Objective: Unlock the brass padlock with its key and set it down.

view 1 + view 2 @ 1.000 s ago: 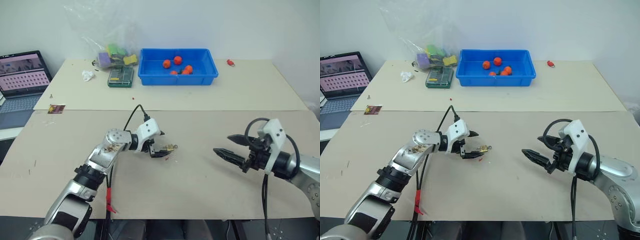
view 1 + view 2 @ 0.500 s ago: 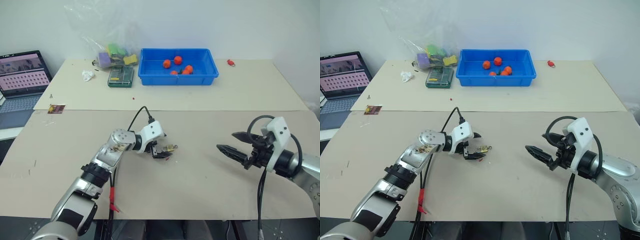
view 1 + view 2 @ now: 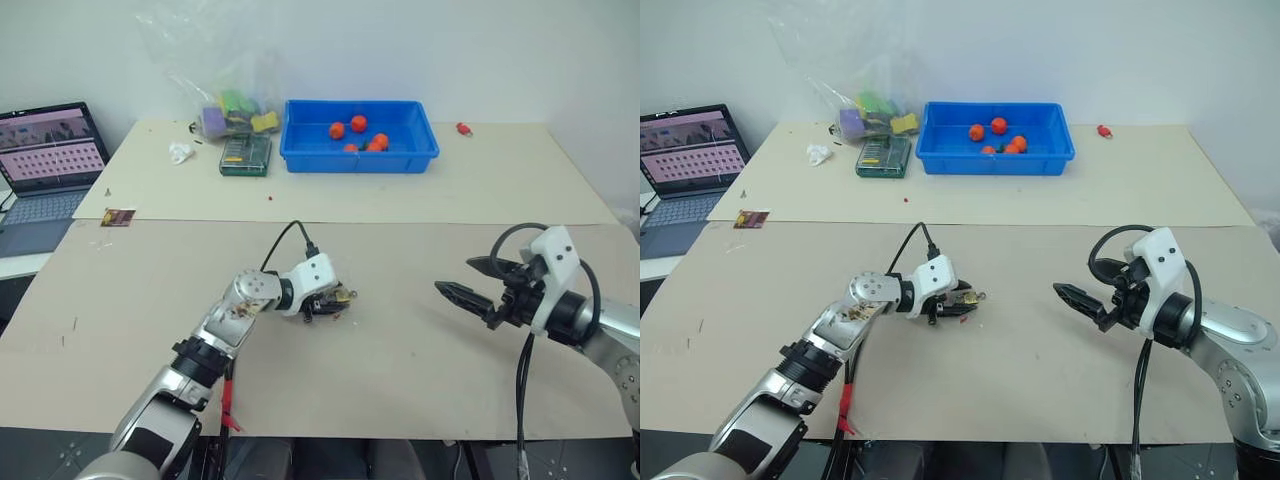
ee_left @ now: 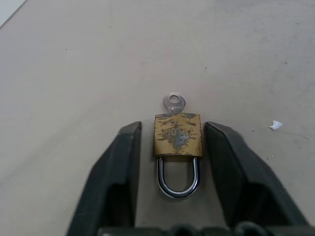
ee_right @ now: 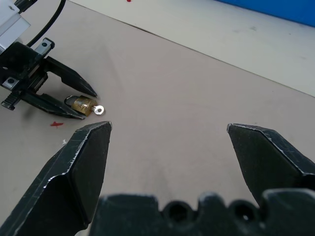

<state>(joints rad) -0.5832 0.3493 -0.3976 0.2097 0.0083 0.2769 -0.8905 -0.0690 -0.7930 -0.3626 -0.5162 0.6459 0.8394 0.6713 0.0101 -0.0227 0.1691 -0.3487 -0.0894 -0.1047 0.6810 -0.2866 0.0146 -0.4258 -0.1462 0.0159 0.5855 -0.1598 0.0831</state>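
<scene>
- The brass padlock (image 4: 177, 135) lies flat on the table (image 3: 400, 360), bracketed by the left gripper (image 4: 173, 142) — jaws narrowed beside its body, apparently not yet clamped.
- The key (image 4: 173, 103) is seated in the lock, bow pointing away.
- The right gripper (image 3: 468, 280) is held wide, well apart — likely kept free for the key.

The brass padlock (image 4: 177, 135) looks tarnished, its steel shackle (image 4: 178, 178) glossy.

The key (image 4: 173, 103) shows just its round bow; its blade is hidden inside the padlock (image 4: 177, 134). In the head views both are small but can be made out. The laptop (image 3: 50, 160) is cut off by the picture's edge.
</scene>
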